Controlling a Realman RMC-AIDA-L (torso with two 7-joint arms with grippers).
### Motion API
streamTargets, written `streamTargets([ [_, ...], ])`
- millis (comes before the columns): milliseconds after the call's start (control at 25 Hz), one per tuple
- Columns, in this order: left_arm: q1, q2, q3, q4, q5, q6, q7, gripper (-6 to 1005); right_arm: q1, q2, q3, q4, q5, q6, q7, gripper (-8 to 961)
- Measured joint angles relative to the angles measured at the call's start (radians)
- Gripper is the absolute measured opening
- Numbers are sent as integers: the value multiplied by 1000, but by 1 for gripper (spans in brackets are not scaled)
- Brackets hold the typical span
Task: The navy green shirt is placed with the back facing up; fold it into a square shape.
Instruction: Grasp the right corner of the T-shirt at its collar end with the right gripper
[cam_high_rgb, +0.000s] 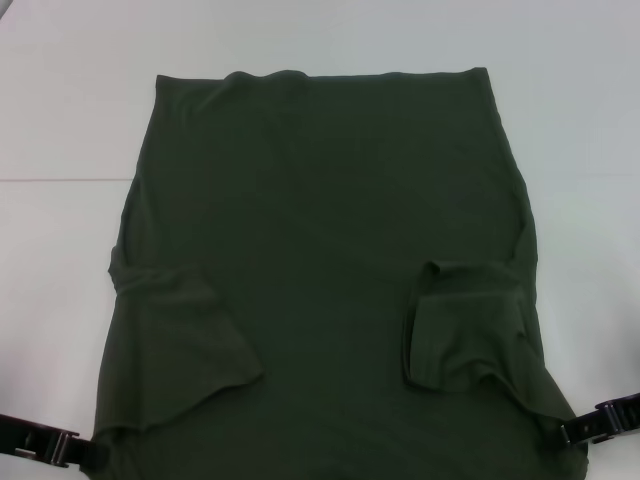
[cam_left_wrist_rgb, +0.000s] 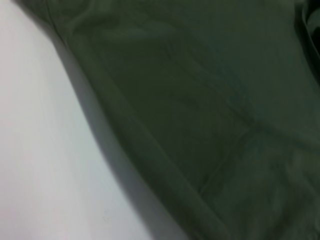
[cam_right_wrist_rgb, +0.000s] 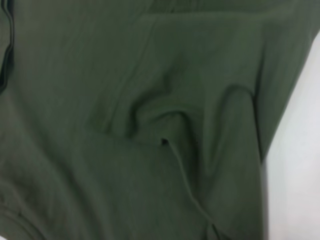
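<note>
The navy green shirt (cam_high_rgb: 330, 230) lies flat on the white table (cam_high_rgb: 60, 110), plain side up, with both sleeves folded inward over its body. It fills most of the head view and runs off the near edge. My left gripper (cam_high_rgb: 85, 450) sits at the shirt's near left corner, touching its edge. At the near right corner my right gripper (cam_high_rgb: 570, 432) also meets the cloth. The left wrist view shows the shirt's side edge (cam_left_wrist_rgb: 165, 170) casting a wide shadow on the table. The right wrist view shows creased shirt fabric (cam_right_wrist_rgb: 160, 135) close up.
White tabletop (cam_high_rgb: 580, 120) surrounds the shirt at the far side, left and right. A faint seam line (cam_high_rgb: 60, 180) crosses the table on the left.
</note>
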Motion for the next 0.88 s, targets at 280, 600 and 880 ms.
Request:
streamTargets([
  [280, -2, -1, 1, 0, 0, 3, 1, 49, 6, 7, -16, 12, -1, 12, -8, 803],
  [600, -1, -2, 0, 0, 0, 4, 3, 49, 3, 8, -65, 12, -2, 36, 1, 744],
  [880, 3, -2, -1, 0, 0, 5, 4, 49, 5, 9, -63, 10, 9, 15, -12, 583],
])
